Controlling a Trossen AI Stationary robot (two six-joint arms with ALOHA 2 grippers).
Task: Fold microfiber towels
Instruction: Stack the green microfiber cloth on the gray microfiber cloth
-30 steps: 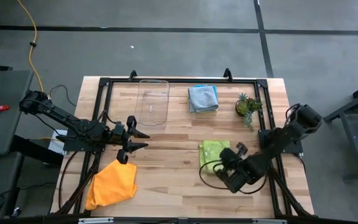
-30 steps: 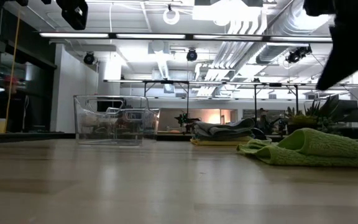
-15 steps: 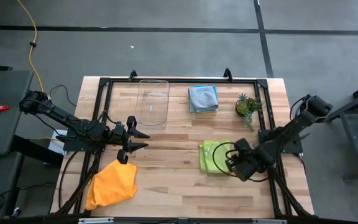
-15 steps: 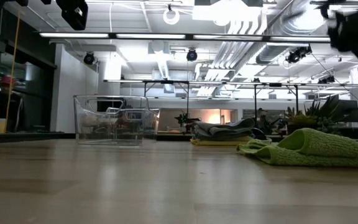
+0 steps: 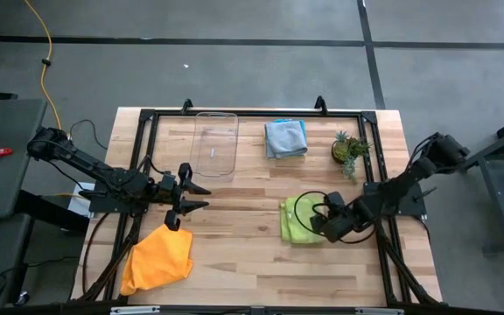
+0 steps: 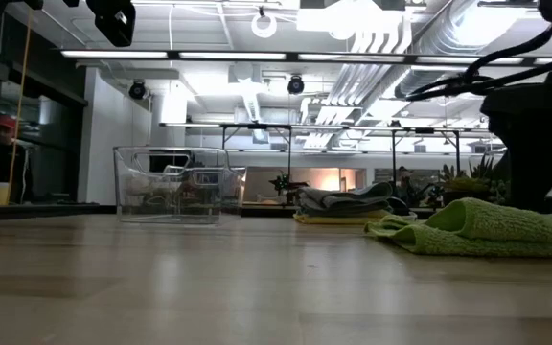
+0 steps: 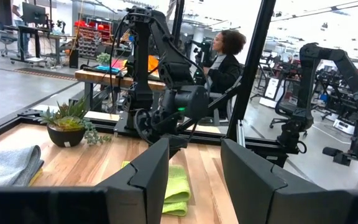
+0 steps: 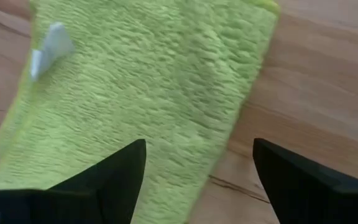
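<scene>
While the right tool [image 5: 316, 225] hangs low over the lime green towel [image 5: 294, 220] w/ fingers spread wide and nothing between them, the cloth lies folded on the tabletop [image 5: 243, 192] near the right side, clear of the tool. Right wrist view shows fuzzy pile, a small white tag [image 8: 47, 45] near one edge, and a long edge running just beside bare wood. Left tool [image 5: 182, 206] waits apart at the left side, above the orange towel [image 5: 157, 260], fingers partly spread, holding nothing. Orange one sits crumpled near the front-left corner, not folded yet. Grey/blue towel [image 5: 285, 138] is folded at the back, btwn the clear tray [image 5: 215, 145] and the potted plant [image 5: 349, 149]; low view hints at a yellow layer under it, can't confirm.

Handling, my guess: cloths are light, soft, floppy, no stiffness, grippy pile so won't slip but may drag on wood and bunch. Best hold = pinch a corner or hem edge, thin layer only; grabbing mid-cloth would wad it. Folded stack prob shifts easily if nudged.
</scene>
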